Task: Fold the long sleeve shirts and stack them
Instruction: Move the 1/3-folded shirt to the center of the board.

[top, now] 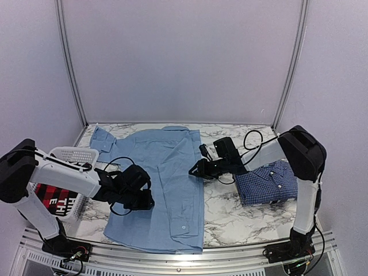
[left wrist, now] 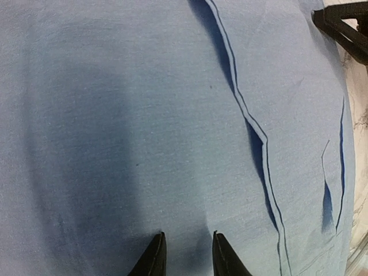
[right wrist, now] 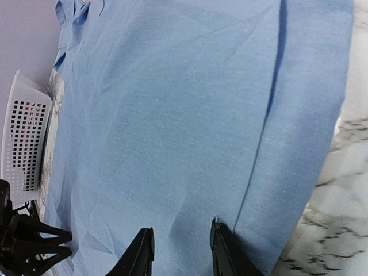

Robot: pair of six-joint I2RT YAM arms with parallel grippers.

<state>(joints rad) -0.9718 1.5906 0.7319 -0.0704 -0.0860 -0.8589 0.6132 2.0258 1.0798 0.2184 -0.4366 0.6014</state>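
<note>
The plain light blue long sleeve shirt (top: 167,184) lies spread flat in the middle of the marble table, with one fold line running down its right side (right wrist: 270,115). The dark blue checked long sleeve shirt (top: 267,181) lies folded to its right. My left gripper (top: 146,201) is low over the light blue shirt's left part. In the left wrist view its jaws (left wrist: 187,247) stand open with only flat cloth behind them. My right gripper (top: 194,171) is at the shirt's right edge, open (right wrist: 181,244) just above the cloth beside the fold line.
A white plastic basket (top: 72,155) stands at the left edge of the table, with a red-and-black garment (top: 54,198) in it. Bare marble (top: 230,213) shows between the two shirts. White walls close in the back and sides.
</note>
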